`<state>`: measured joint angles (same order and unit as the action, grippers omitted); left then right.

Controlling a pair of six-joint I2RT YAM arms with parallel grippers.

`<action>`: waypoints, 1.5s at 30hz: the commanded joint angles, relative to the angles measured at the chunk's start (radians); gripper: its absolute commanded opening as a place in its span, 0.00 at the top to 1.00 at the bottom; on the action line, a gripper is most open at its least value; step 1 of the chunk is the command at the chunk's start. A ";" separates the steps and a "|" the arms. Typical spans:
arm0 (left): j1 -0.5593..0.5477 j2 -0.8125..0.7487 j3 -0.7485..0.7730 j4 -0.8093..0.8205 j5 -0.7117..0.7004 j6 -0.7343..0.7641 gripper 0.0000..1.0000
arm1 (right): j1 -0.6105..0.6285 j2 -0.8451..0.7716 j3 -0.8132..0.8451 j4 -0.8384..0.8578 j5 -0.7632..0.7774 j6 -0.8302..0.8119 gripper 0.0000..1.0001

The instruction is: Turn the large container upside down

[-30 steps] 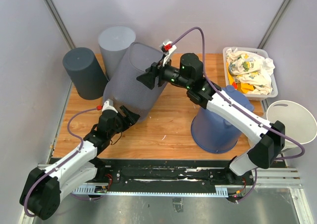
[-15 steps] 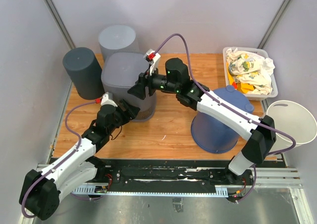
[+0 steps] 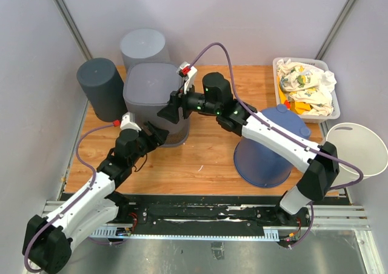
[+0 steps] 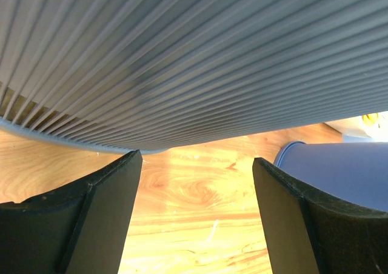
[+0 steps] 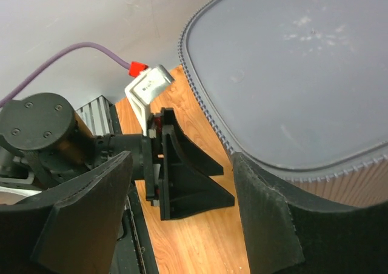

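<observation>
At the back-left of the table, the large container sits bottom-up, rim on the wood. The right gripper is at its upper right edge and the left gripper is down by the rim in front. Both have their jaws spread wide and hold nothing; can't tell if either touches it. The white tray at back right has crumpled printed cloth in it.

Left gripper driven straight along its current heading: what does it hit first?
Probably the lower wall of the ribbed grey plastic container, just above its rim on the wooden table. The open left gripper points at it from close by; depth is unclear, so it could scrape the table first.
</observation>
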<state>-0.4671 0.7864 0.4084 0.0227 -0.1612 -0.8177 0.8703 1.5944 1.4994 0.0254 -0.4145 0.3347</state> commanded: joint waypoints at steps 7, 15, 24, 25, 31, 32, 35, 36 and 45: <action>-0.001 -0.192 0.110 -0.213 -0.012 0.095 0.23 | 0.008 -0.197 -0.129 -0.036 0.228 -0.063 0.27; -0.001 -0.312 0.184 -0.361 -0.064 0.139 0.22 | 0.008 -0.336 -0.251 -0.089 0.353 -0.072 0.28; -0.001 -0.258 0.188 -0.341 -0.164 0.161 0.20 | 0.010 -0.617 -0.387 -0.278 0.640 -0.097 0.29; -0.001 -0.247 0.191 -0.333 -0.173 0.149 0.20 | 0.011 -0.647 -0.395 -0.303 0.682 -0.097 0.29; -0.001 -0.208 0.172 -0.268 -0.219 0.095 0.20 | 0.012 -0.775 -0.412 -0.492 0.899 -0.088 0.29; -0.001 -0.204 0.169 -0.258 -0.230 0.091 0.20 | 0.012 -0.794 -0.415 -0.514 0.936 -0.085 0.29; -0.001 -0.187 0.161 -0.209 -0.224 0.090 0.19 | 0.012 -0.857 -0.423 -0.572 0.999 -0.068 0.29; -0.001 -0.171 0.162 -0.192 -0.217 0.090 0.19 | 0.012 -0.873 -0.418 -0.601 1.021 -0.060 0.29; -0.001 -0.071 0.139 -0.094 -0.146 0.058 0.20 | 0.012 -0.991 -0.392 -0.816 1.085 0.013 0.31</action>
<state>-0.4671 0.7090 0.5632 -0.1440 -0.3279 -0.7422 0.8703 0.6376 1.0889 -0.6655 0.6113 0.2924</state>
